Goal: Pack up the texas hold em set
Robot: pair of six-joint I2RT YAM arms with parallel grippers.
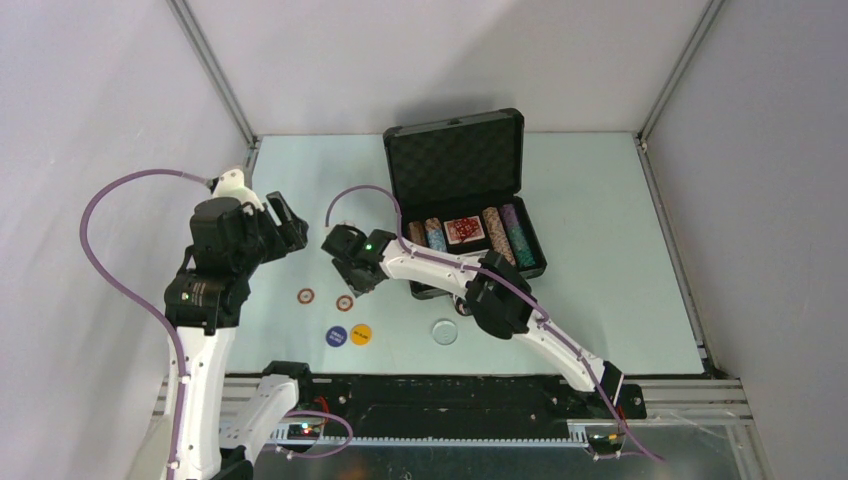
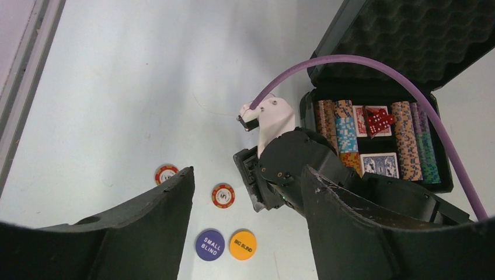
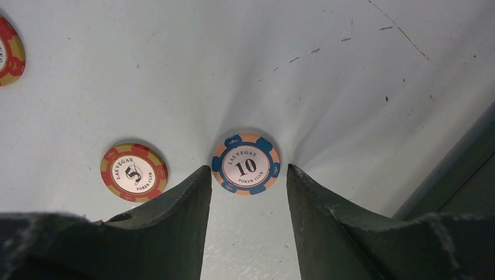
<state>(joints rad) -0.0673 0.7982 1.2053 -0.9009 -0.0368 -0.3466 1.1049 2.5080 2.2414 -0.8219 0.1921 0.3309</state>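
The blue-and-orange "10" chip (image 3: 246,164) lies flat on the surface (image 1: 600,250), left of the open black case (image 1: 455,165), with a red "5" chip (image 3: 133,172) just beside it. The right tool (image 3: 248,169) stands over it with its fingers apart, one on each side of the rim. They are close to the chip, but a sliver of gap shows on one side, so nothing is clamped yet. The tips are at or just above the tabletop, which stays flat around them. The left tool (image 2: 248,172) hangs further left, its fingers wide apart and empty

The chip looks like a small, stiff, light disc with smooth faces and a thin edge. It likely offers little to pinch and may slip or tip up on edge. The sensible hold seems to be across its width, on the rim, with the tips kept low against the hard tabletop. Once lifted it should carry easily; the risks are that it swivels between the pads or that the neighbouring red chip gets nudged
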